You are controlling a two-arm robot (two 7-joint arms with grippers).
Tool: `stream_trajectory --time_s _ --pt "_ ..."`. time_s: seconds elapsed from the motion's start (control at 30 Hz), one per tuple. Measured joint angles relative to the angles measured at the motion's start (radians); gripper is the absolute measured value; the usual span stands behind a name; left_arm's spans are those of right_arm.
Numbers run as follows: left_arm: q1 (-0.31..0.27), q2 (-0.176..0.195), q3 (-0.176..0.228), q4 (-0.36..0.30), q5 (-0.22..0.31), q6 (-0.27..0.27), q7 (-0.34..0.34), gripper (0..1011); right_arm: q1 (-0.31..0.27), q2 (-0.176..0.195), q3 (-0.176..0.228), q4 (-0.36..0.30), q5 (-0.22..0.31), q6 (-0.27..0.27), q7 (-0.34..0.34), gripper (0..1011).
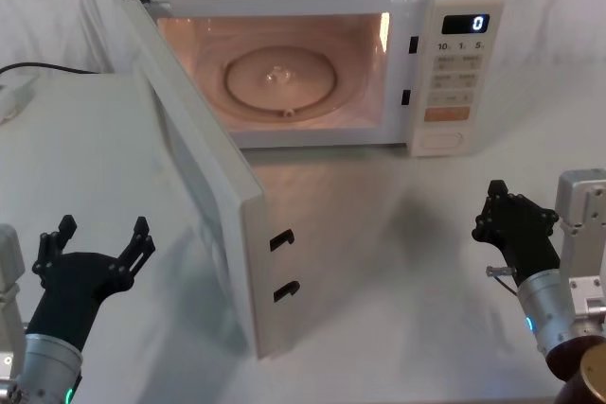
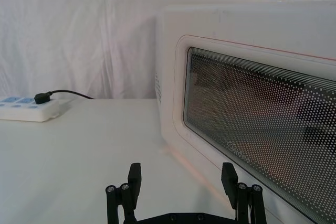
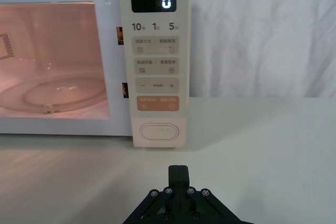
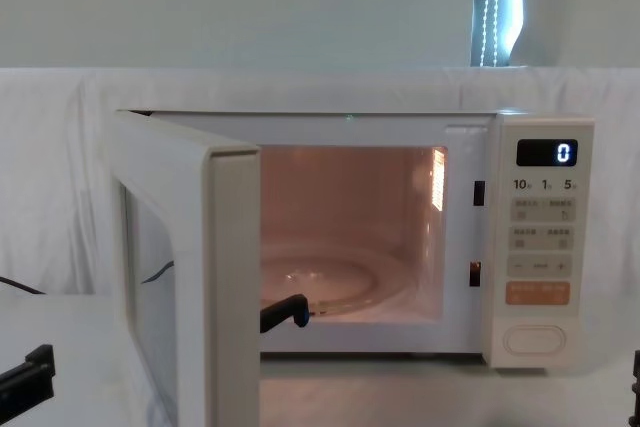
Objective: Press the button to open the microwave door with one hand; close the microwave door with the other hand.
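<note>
Risk now centres on the closing stroke: the microwave door (image 1: 204,201) stands swung wide, running from the upper left of the head frame down to centre, edge-on to you. If your left gripper (image 1: 95,257) pushes near the hinge or glances off the glass, the door may stop short of latching, or the whole oven could slide on the table.

Left gripper sits at lower left of the head frame, just outside the door's window face, fingers spread and holding nothing. Right gripper (image 1: 512,221) hangs at lower right, drawn back from the control panel and aimed at the button (image 3: 156,131), apart from it. Its fingers appear pressed together and empty, though the wrist view shows them only partly.
</note>
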Motion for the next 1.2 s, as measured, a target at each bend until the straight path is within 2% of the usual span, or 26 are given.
stream_trajectory --time_s 0.27,0.77,1.07,1.13,1.17,1.2 --pt "0.0 0.0 0.0 0.0 0.0 0.0 0.0 1001 -0.007 -0.008 0.017 0.004 0.008 -0.006 -0.001 0" --pt "0.0 0.0 0.0 0.0 0.0 0.0 0.0 1001 -0.006 -0.007 0.016 0.004 0.008 -0.006 -0.001 4" --pt "0.0 0.0 0.0 0.0 0.0 0.0 0.0 1001 -0.006 -0.007 0.015 0.004 0.007 -0.005 -0.001 215" --pt "0.0 0.0 0.0 0.0 0.0 0.0 0.0 1001 -0.005 -0.007 0.015 0.004 0.007 -0.005 -0.001 305" --pt "0.0 0.0 0.0 0.0 0.0 0.0 0.0 1001 -0.005 -0.007 0.015 0.004 0.007 -0.005 -0.001 305" --pt "0.0 0.0 0.0 0.0 0.0 0.0 0.0 1001 -0.005 -0.007 0.014 0.004 0.007 -0.005 -0.001 363"
